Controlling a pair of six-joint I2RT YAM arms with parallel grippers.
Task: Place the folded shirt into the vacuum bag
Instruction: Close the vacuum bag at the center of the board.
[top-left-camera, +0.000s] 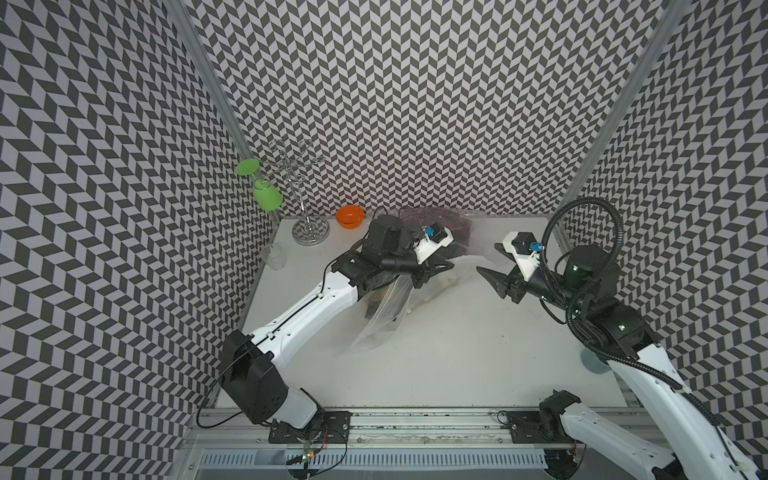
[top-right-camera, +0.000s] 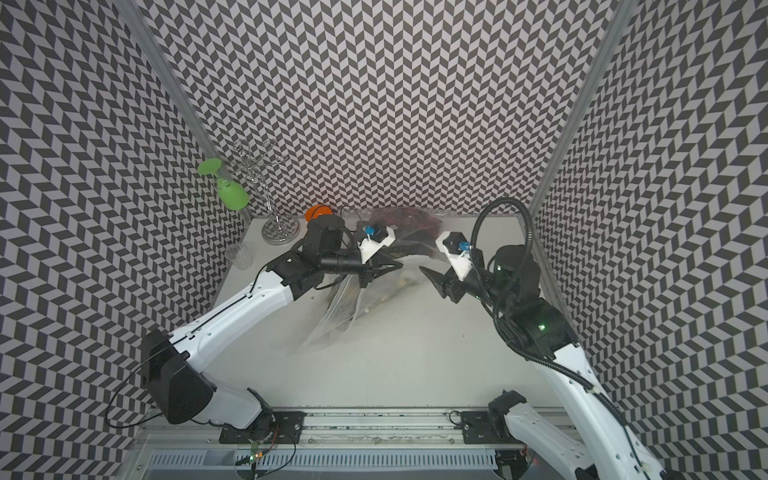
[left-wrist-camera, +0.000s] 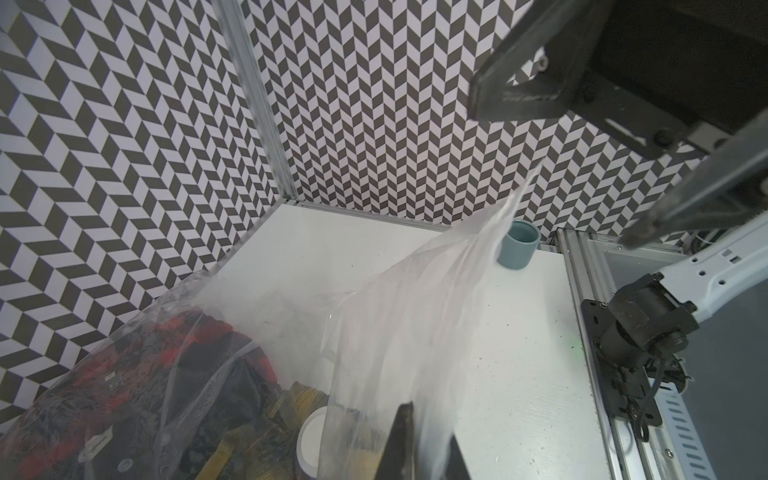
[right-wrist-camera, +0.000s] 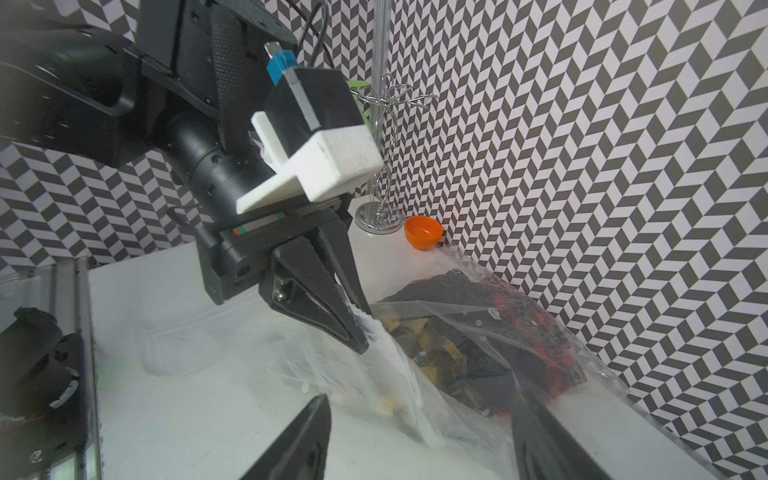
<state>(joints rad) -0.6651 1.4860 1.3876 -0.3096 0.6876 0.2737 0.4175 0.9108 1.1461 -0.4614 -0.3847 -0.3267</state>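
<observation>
The vacuum bag (top-left-camera: 382, 316) (top-right-camera: 332, 324) lies crumpled mid-table, clear and crinkly, with its round white valve (left-wrist-camera: 311, 436) showing. The folded shirt (top-left-camera: 453, 226) (right-wrist-camera: 498, 316), dark with red and yellow patterns, lies at the back of the table and shows through the bag's plastic (left-wrist-camera: 124, 374). My left gripper (top-left-camera: 446, 265) (left-wrist-camera: 428, 422) is shut on a raised edge of the bag film (left-wrist-camera: 415, 311); in the right wrist view the film bunches at its tips (right-wrist-camera: 357, 332). My right gripper (top-left-camera: 487, 257) (right-wrist-camera: 419, 401) hangs open just right of it, with only loose plastic below the fingers.
An orange bowl (top-left-camera: 350, 216), a chrome glass rack (top-left-camera: 309, 232) with a green wine glass (top-left-camera: 266, 195) and a clear cup (top-left-camera: 274, 255) stand at the back left. A blue-grey cup (left-wrist-camera: 517, 245) stands by the table's right edge, near the right arm.
</observation>
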